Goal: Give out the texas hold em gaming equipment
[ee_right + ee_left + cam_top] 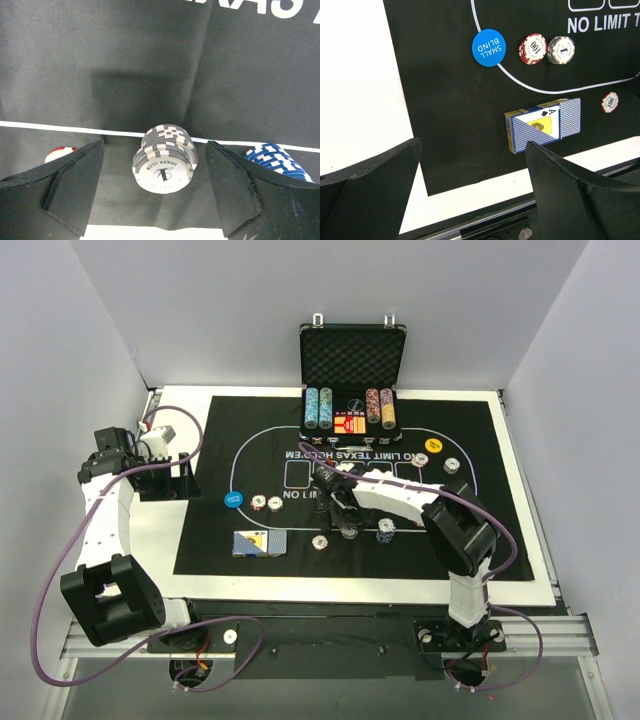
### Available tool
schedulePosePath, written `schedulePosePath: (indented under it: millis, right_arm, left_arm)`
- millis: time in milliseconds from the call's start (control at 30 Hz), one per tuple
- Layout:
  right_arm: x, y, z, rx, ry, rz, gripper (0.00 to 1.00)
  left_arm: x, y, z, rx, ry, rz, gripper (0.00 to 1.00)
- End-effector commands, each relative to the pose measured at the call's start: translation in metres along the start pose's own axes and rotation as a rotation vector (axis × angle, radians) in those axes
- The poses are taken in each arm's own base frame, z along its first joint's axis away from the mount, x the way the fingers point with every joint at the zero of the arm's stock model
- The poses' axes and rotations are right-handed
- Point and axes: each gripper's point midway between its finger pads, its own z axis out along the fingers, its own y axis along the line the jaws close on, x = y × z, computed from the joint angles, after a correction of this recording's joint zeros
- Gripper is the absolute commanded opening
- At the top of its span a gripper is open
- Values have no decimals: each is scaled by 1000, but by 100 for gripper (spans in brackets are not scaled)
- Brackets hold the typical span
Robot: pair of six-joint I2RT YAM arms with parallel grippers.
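My right hand (pixel 155 145) is lowered over the black mat (pixel 205 535) near its middle. Its fingers (pixel 75 180) are spread wide on either side of a short grey chip stack (pixel 164 161), with a gap showing on both sides, so it is not gripping anything. The top chip of that stack reads "1". Just to its right stands a blue chip stack (pixel 276 159), partly hidden behind my right finger, and a red chip (pixel 60 153) peeks out past the left one. My left hand (pixel 473 145) hangs over the left edge of the mat, also spread wide, with mat, white worktop (pixel 360 90) and one end of the card pack showing between its fingers. From that wrist I see the pack of cards (pixel 542 125) lying flat near the mat's front edge, blue-backed with an ace of spades showing. Further back sits the blue SMALL BLIND button (pixel 489 47), with a red 100 chip (pixel 532 49) and a grey 1 chip (pixel 560 49) touching each other just beside it. The yellow button (pixel 434 446) lies on the far right of the mat. The open case (pixel 352 345) stands at the mat's far edge, with rows of chips (pixel 318 408) inside.
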Motion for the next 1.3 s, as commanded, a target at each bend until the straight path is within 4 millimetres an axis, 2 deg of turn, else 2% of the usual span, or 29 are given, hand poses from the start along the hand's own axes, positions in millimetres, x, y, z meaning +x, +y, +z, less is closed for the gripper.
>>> schedulePosePath:
  millis: [0, 233, 400, 733, 933, 1100, 1267]
  right_arm:
    - [10, -1, 6, 7, 24, 15, 76]
    - [17, -4, 9, 4, 23, 33, 71]
    - [22, -5, 11, -3, 29, 37, 60]
    - [25, -21, 3, 48, 16, 22, 59]
    - [28, -23, 0, 46, 15, 19, 57]
    - [27, -22, -1, 38, 12, 23, 43]
    - [22, -19, -7, 18, -2, 29, 37]
  left_arm:
    - [-14, -6, -14, 4, -58, 29, 97]
    - [-13, -4, -12, 2, -52, 26, 97]
    - [-13, -3, -12, -2, -53, 29, 97]
    - [-9, -2, -9, 2, -43, 23, 97]
    - [-8, -1, -8, -3, -42, 26, 97]
    - [-7, -2, -5, 2, -37, 23, 97]
    - [-5, -1, -4, 3, -36, 18, 97]
